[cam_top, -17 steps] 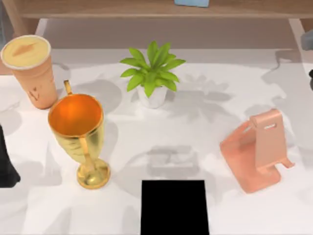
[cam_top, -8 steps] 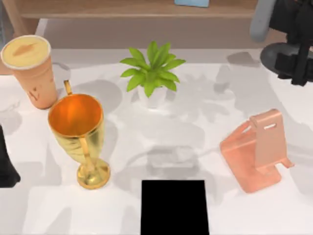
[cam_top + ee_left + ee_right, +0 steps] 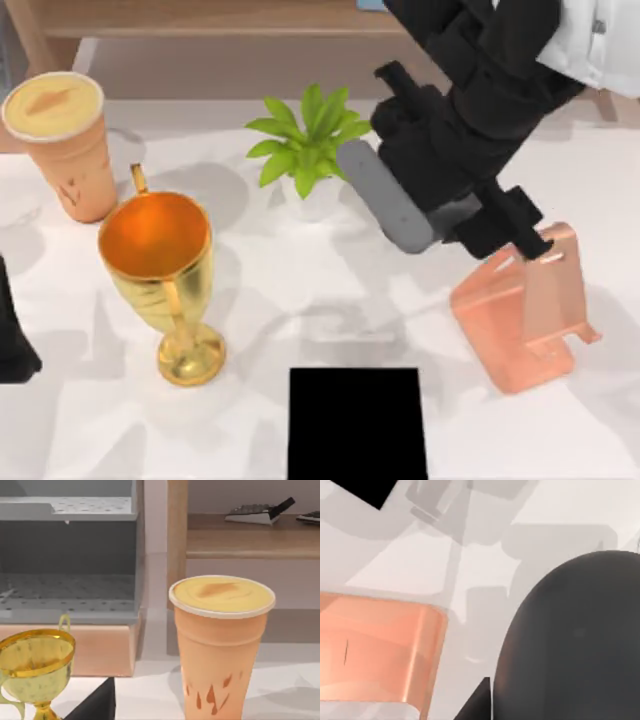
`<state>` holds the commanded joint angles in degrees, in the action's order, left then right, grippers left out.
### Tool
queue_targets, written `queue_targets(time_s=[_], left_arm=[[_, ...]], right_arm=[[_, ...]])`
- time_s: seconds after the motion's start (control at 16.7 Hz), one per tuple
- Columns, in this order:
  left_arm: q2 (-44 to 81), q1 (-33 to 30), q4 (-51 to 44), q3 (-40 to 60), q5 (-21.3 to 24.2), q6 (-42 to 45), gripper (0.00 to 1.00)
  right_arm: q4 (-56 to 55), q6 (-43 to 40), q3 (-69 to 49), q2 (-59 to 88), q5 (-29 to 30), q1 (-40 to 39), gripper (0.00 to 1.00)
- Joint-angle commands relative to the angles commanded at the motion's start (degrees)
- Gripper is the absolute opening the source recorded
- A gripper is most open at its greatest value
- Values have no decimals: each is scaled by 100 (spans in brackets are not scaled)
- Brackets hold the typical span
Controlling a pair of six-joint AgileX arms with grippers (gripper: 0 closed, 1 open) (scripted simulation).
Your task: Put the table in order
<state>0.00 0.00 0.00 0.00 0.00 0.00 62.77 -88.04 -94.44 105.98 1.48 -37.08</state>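
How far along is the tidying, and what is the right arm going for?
Nothing looks put away yet: the cup, gold trophy, potted plant, black slab and pink phone stand all stand on the table. In hand: the right gripper holds a dark mouse. The left gripper sits parked at the left edge. Everything remains to be moved.

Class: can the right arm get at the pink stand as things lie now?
No. The right tool hangs behind and left of the stand, already holding the dark mouse; the plant stands well off to the side.
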Motion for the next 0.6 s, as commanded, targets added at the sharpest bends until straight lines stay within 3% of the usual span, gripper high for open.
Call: queue_targets(time_s=[0.36, 0.6], left_arm=[[0, 0, 0, 0, 0, 0, 100], [0, 0, 0, 0, 0, 0, 100]], right_arm=[[-490, -2556, 890, 633, -162, -1252, 0], [-684, -3456, 1292, 997, -223, -1687, 0]])
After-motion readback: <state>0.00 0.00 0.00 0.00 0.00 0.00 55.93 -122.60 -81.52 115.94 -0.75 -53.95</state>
